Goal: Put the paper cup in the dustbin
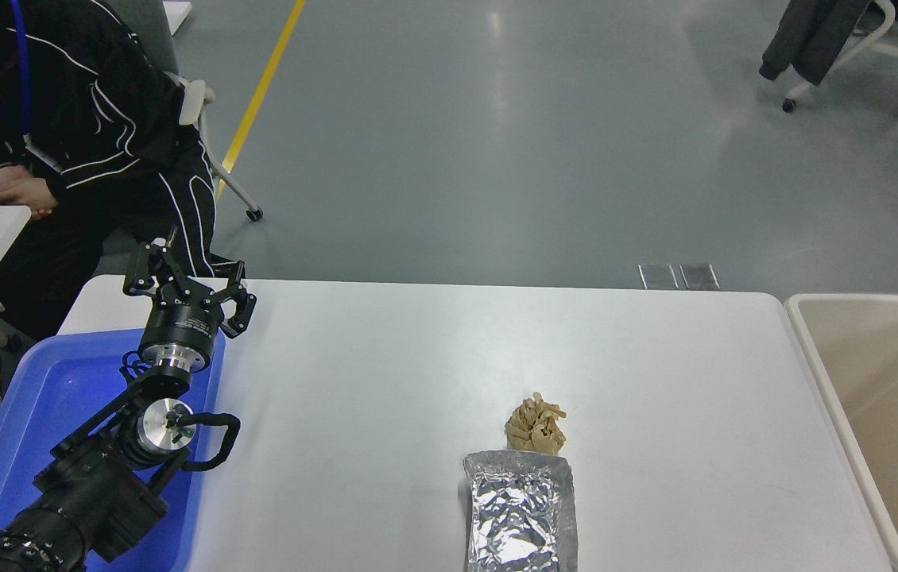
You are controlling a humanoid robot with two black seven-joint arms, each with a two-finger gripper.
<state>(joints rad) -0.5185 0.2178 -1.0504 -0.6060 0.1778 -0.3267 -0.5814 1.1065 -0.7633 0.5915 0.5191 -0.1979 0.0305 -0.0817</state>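
Note:
The paper cup is not in view anywhere on the table; I cannot see it in the bin either. The dustbin (894, 397), a large beige bin with a pale rounded rim, stands off the table's right end, cut off by the picture's edge, and its visible inside is bare. My left gripper (191, 280) is parked at the lower left over the far corner of the blue tray, fingers spread and empty. My right arm is out of view.
A crinkled silver foil pouch (520, 516) lies at the table's near edge, with a heap of tan strips (535, 425) at its far end. A blue tray (59, 397) lies under my left arm. A person (75, 119) sits at the far left.

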